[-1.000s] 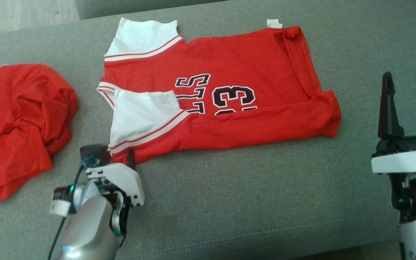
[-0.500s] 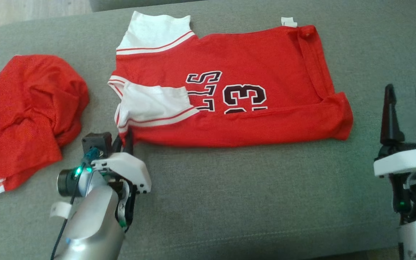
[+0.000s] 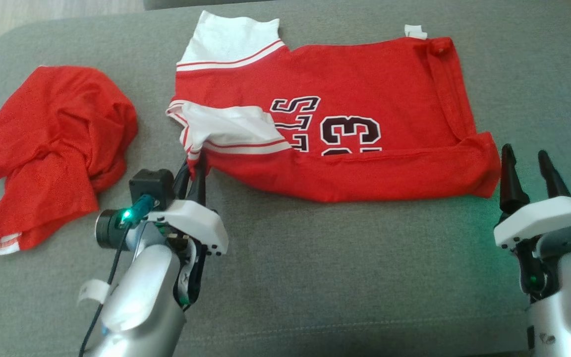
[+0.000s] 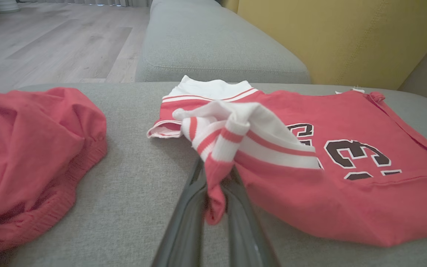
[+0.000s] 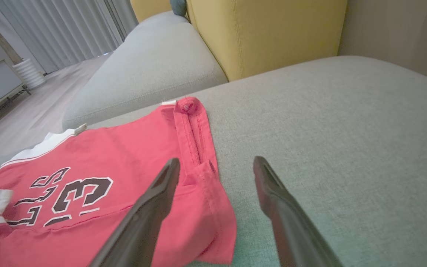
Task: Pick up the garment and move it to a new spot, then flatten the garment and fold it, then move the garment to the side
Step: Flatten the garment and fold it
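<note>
The grey woven sofa seat (image 3: 345, 277) carries two red fabric items. The garment (image 3: 374, 84), a red jersey with white striped sleeves, lies spread across the middle and far part of the seat. Its near long edge is folded over, covering the lower part of the dark printed figures, so the lettering is only partly legible. A second red piece (image 3: 62, 144) lies crumpled at the left, its form unclear. There are two tools. The left tool (image 3: 197, 166) is clamped on the near-left sleeve corner, which is raised off the seat. The right tool (image 3: 526, 156) stands with its fingers apart, gripping nothing, at the garment's near-right corner.
</note>
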